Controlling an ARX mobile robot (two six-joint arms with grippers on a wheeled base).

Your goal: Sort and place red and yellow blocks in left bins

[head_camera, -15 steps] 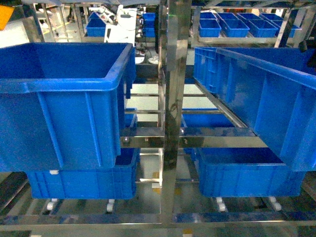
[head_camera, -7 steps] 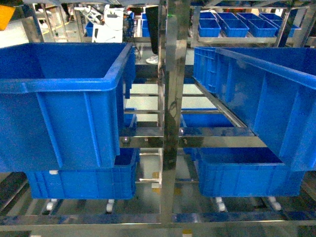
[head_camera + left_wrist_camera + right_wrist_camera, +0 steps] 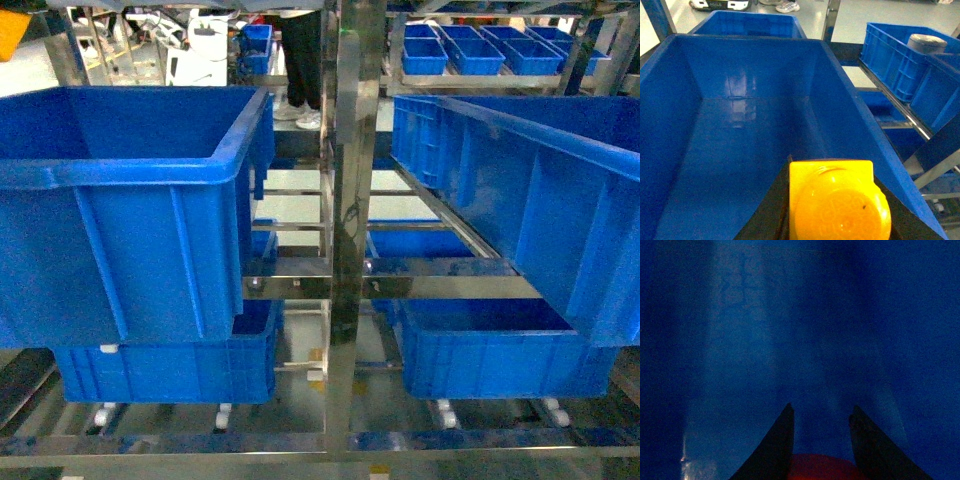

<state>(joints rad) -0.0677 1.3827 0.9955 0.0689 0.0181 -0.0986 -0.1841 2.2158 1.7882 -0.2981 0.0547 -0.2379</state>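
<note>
Seen from the left wrist camera: chunky orange-yellow plastic brick (image 3: 837,200) with a round stud, clamped between the dark fingers of the left gripper (image 3: 832,210), held above the open mouth of a deep bright-blue plastic crate (image 3: 685,65) with a thick rolled rim. Bare blue floor of that crate directly ahead and below the brick, so a plain release looks enough to land it inside; near wall lying under the gripper's right flank, worth clearing first. No long axis readable on the brick from this angle.

Seen from the right wrist camera: two dark fingers (image 3: 775,440) of the right gripper (image 3: 821,467) closed around a red plastic brick (image 3: 821,466), only its rounded top edge showing at the bottom of the frame. Beyond it, nothing but dim blue plastic surface (image 3: 800,330), near, probably a crate wall or floor; cannot tell which crate.

From the head camera: the orange-yellow brick and a dark finger of the left gripper just visible at the top left corner, blue crates on a steel rack (image 3: 350,200).
</note>
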